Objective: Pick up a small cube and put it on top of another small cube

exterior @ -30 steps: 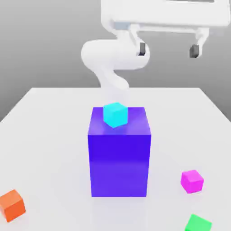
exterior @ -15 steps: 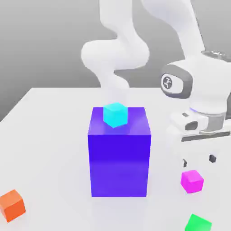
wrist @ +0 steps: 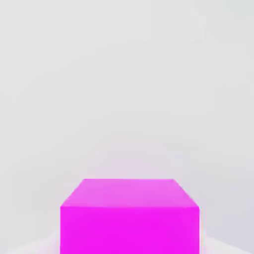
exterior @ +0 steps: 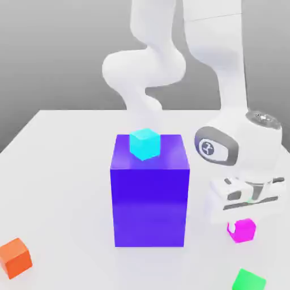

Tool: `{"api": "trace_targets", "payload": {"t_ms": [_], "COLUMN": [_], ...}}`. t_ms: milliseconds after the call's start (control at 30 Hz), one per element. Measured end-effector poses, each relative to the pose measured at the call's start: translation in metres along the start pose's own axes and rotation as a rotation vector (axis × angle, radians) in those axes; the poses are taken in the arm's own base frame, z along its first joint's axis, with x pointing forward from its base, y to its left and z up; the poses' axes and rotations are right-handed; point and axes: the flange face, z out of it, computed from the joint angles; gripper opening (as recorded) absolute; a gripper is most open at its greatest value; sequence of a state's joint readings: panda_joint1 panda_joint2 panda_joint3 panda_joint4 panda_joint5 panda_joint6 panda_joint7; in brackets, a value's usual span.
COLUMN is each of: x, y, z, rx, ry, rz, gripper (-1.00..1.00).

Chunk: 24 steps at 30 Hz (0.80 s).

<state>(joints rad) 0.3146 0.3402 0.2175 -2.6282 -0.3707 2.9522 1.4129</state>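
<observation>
The gripper is right over the low cube, which sits on the table. The front cube is before the gripper, nearer to us. To the gripper's side, toward the exterior view's left, stands the block, with the top cube on it. Past that, well apart from the gripper, is the side cube.

White arm; dark grey trim
</observation>
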Motion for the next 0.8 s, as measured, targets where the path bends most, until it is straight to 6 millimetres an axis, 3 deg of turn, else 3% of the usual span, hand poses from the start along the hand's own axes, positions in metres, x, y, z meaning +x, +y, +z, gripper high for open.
{"api": "trace_targets", "payload": {"t_ms": [200,233,600,667,733,767,800], "x": [0.001,0.009,0.151,0.165,0.169,0.169,0.169], "y": [0.0,-0.004,-0.052,-0.054,-0.054,-0.054,-0.054], "z": [-0.051,-0.056,-0.103,-0.091,-0.064,-0.052,-0.052], "rx": [-0.002,-0.003,-0.003,-0.004,-0.004,-0.004,-0.004], "ry": [0.002,0.002,0.0,0.0,0.0,0.0,0.0], "rz": [-0.002,-0.01,-0.139,-0.151,-0.153,-0.154,-0.154], "gripper": [-1.0,-1.0,-1.0,-1.0,-1.0,1.0,1.0]}}
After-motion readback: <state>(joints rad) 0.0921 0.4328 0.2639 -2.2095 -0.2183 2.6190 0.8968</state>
